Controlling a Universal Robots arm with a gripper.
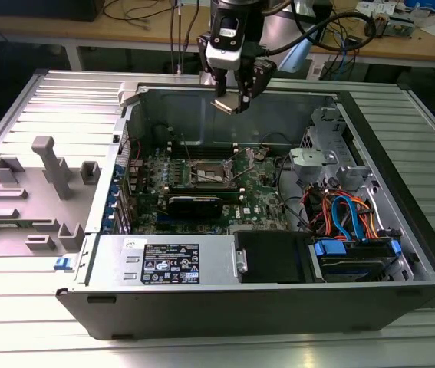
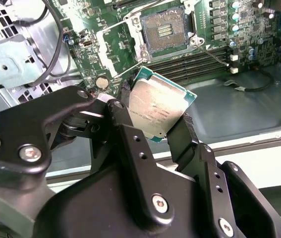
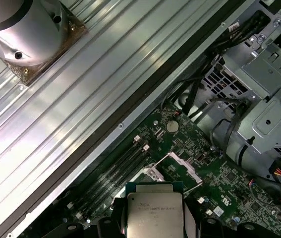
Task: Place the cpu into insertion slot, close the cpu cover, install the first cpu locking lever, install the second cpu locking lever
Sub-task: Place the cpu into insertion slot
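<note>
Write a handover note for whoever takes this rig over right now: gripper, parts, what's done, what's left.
Gripper: shut on the chip, held above the open computer case.
Socket: bare, with its contact field showing. Its cover looks lifted open.
Done: chip picked up.
Left: chip not yet in the socket, cover not shut, neither locking step done.
</note>
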